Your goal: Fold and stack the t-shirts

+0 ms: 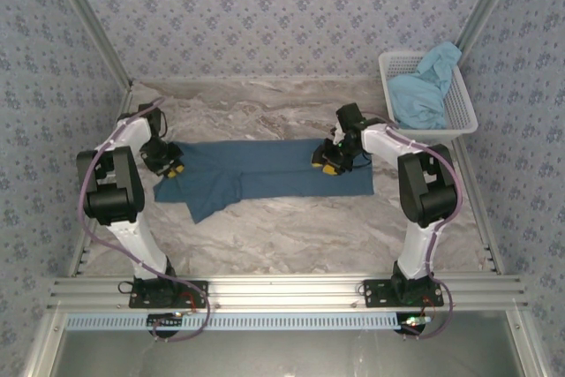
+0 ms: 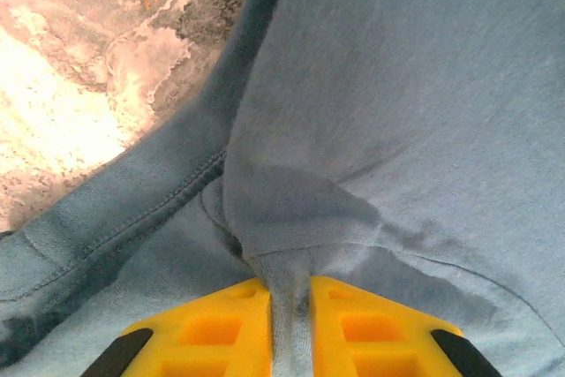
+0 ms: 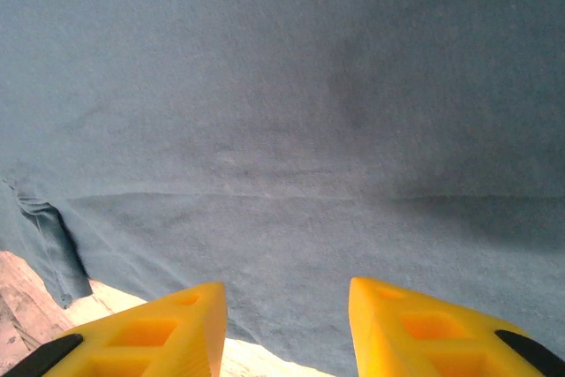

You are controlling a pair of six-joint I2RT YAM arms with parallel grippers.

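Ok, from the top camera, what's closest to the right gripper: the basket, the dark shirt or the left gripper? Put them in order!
1. The dark shirt, right under the right gripper.
2. The basket, behind it in the far right corner.
3. The left gripper, far off at the shirt's left end.

The white mesh basket (image 1: 465,112) stands beyond my right hand (image 1: 328,164) and off to its right, in the far right corner, well apart from it. The grey-veined marble tabletop (image 1: 291,231) spreads out beneath both hands. At my left hand (image 1: 171,167), the wrist view shows it ahead and to the left. Flower-patterned wallpaper (image 1: 282,6) covers the walls beyond my hands, and aluminium rails (image 1: 282,291) run across behind them at the near edge.
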